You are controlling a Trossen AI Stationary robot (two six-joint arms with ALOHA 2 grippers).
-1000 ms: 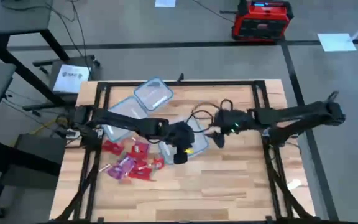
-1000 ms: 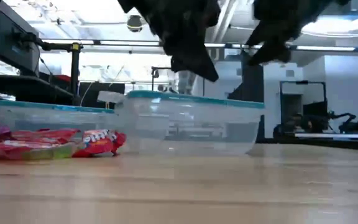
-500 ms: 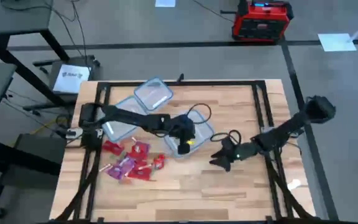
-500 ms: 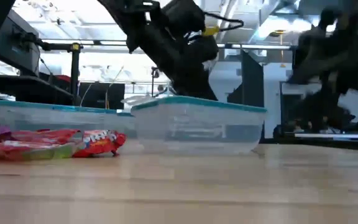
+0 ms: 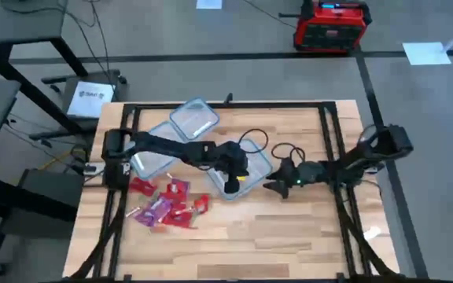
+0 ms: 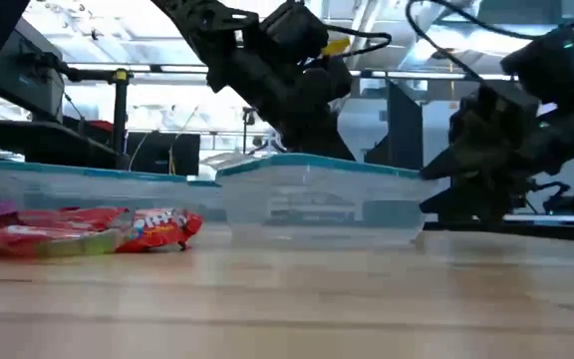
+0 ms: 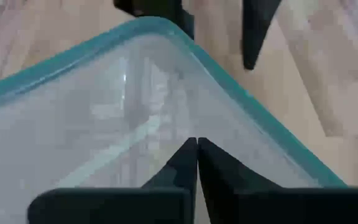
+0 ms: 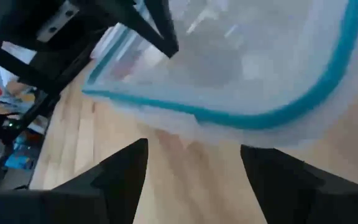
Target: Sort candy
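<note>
A clear tub with a teal rim [image 5: 256, 161] stands on its base at the table's middle. My left gripper [image 5: 230, 182] slants down to its top, shut, its fingertips [image 7: 196, 155] at the tub's top just inside the rim [image 7: 241, 99]. My right gripper [image 5: 274, 187] stands low and open off the tub's right end [image 6: 419, 189], its fingers [image 8: 124, 177] short of the tub wall [image 8: 185, 127]. The candy [image 5: 163, 206], small red, pink and purple wrapped pieces, lies on the wood left of the tub [image 6: 157, 227]. My left gripper reaches to the top of the tub from the left, slanting down, fingers shut. The fingertips do not touch the tub's floor. Nothing is between the fingers.
Two more clear tubs lie at the far left, one [image 5: 193, 118] behind the other [image 5: 152, 157]; the nearer shows in the low view [image 6: 88, 184]. Black frame rails [image 5: 338, 134] run along the table's sides. Bare wood [image 5: 274, 244] lies toward the near edge.
My left gripper has come down from above the tub's near edge to the tub's top, staying shut. My right gripper has sunk from high over the tub's right side to table height beside it, still open. The tub has shifted slightly toward the right.
</note>
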